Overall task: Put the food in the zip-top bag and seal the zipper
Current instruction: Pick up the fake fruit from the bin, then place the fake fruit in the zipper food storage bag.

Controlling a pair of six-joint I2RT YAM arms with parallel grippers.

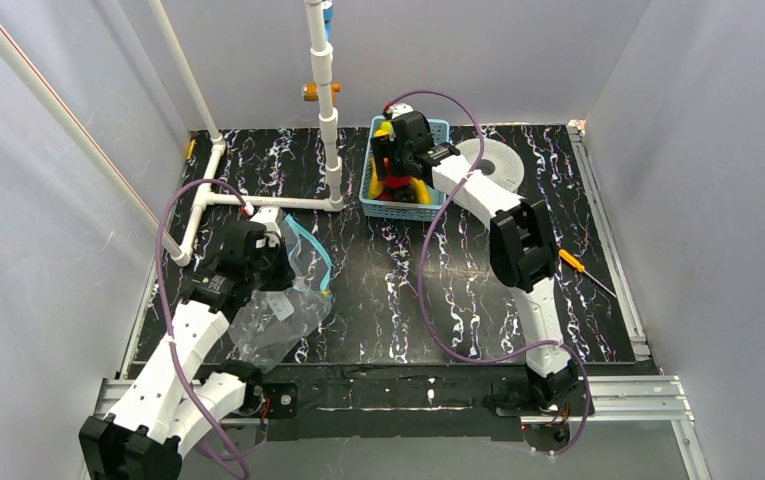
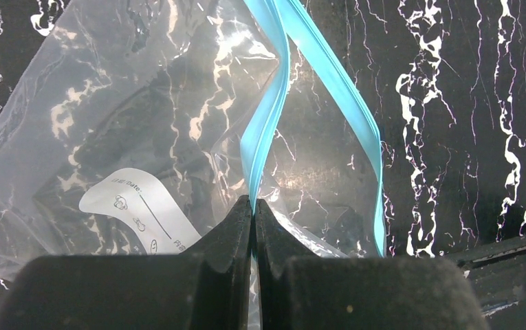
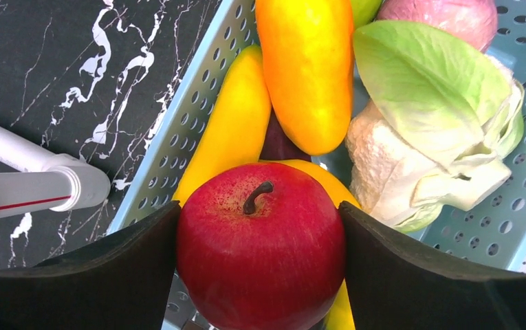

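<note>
The clear zip-top bag (image 1: 280, 310) lies at the table's left with its pale-blue zipper (image 1: 310, 248) raised. My left gripper (image 2: 254, 206) is shut on the zipper strip (image 2: 263, 130); the bag's mouth gapes to the right of it. My right gripper (image 3: 260, 234) is over the light-blue basket (image 1: 383, 206) at the back, its fingers closed against both sides of the red apple (image 3: 260, 244). Under and around the apple lie yellow bananas (image 3: 232, 130), the pale cauliflower (image 3: 411, 158) and a sliver of dark eggplant (image 3: 278, 146).
A white pipe frame (image 1: 258, 200) stands at the back left, close to the basket and the bag. A white perforated disc (image 1: 498, 160) lies right of the basket. A screwdriver (image 1: 583, 270) lies near the right edge. Grey walls enclose the table.
</note>
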